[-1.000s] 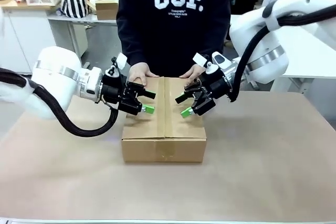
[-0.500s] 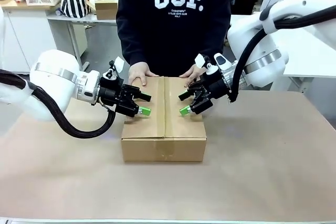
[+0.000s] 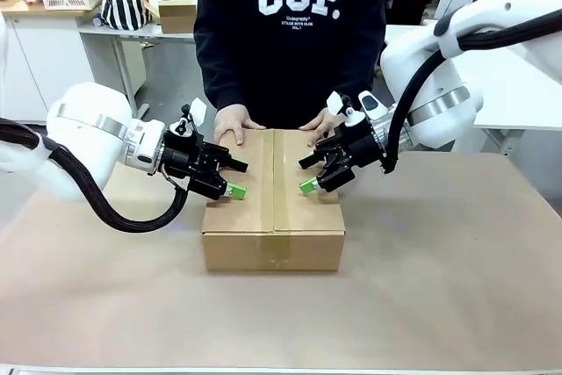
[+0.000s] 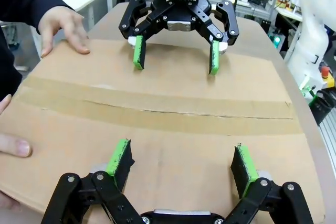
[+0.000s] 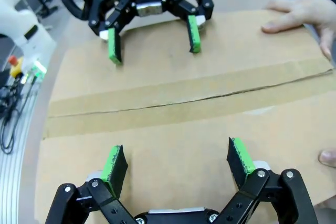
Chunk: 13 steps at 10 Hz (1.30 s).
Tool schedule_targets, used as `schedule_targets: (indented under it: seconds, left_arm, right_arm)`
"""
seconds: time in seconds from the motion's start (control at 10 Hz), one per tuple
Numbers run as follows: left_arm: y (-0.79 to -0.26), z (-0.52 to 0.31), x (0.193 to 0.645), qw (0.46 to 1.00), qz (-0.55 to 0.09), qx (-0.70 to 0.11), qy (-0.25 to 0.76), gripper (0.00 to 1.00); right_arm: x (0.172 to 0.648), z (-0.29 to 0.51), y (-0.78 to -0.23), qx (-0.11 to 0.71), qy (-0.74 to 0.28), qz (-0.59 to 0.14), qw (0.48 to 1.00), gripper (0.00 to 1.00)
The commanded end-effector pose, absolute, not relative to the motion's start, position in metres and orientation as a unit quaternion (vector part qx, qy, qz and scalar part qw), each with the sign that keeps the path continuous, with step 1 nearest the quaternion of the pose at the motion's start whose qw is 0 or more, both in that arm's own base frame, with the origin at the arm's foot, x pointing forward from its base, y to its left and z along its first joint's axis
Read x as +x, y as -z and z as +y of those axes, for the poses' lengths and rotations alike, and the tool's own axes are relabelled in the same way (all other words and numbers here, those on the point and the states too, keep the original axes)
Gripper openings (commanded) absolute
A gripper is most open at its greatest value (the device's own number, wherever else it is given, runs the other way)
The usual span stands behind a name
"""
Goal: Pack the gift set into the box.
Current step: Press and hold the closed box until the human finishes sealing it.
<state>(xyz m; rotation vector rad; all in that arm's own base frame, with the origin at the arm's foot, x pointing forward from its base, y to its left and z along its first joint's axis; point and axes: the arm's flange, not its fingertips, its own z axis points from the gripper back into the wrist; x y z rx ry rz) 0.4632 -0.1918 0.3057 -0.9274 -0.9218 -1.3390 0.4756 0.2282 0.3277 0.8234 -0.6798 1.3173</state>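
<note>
Plain brown corrugated cardboard box (image 3: 273,236) sat closed, person's hands (image 3: 235,122) on its far edge. Left gripper (image 3: 239,177) and right gripper (image 3: 305,175) were poised over its top, fingers spread.

The large plain brown corrugated cardboard box (image 3: 272,221) sits mid-way across the pale brown counter (image 3: 439,296), flaps down, its taped seam (image 3: 274,183) running from the near side to the far side. The left jaws hang spread over the top left of the seam and the right jaws spread over it on the right, facing each other across it. Behind the box stands a person in a dark sweatshirt (image 3: 290,41), one hand (image 3: 235,123) resting on the top's far edge left of the seam, the other hand (image 3: 320,121) right of it, each just behind the jaws on its side.
</note>
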Motion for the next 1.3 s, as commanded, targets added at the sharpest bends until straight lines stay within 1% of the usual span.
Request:
schedule_targets:
  seconds: [0.0, 0.1, 0.2, 1.2]
  left_arm:
    - [-0.29, -0.183, 0.465, 0.61, -0.396, -0.367, 0.58, 1.0]
    - [-0.29, -0.187, 0.467, 0.612, -0.401, -0.378, 0.567, 1.0]
    - [-0.306, -0.19, 0.464, 0.594, -0.398, -0.396, 0.576, 1.0]
    - [-0.306, -0.19, 0.464, 0.594, -0.398, -0.396, 0.576, 1.0]
  right_arm:
    - [0.471, 0.217, -0.306, 0.361, -0.588, -0.267, 0.673, 1.0]
    - [0.471, 0.219, -0.305, 0.381, -0.589, -0.242, 0.67, 1.0]
    - [0.476, 0.227, -0.327, 0.365, -0.583, -0.299, 0.661, 1.0]
    - [0.476, 0.227, -0.327, 0.365, -0.583, -0.299, 0.661, 1.0]
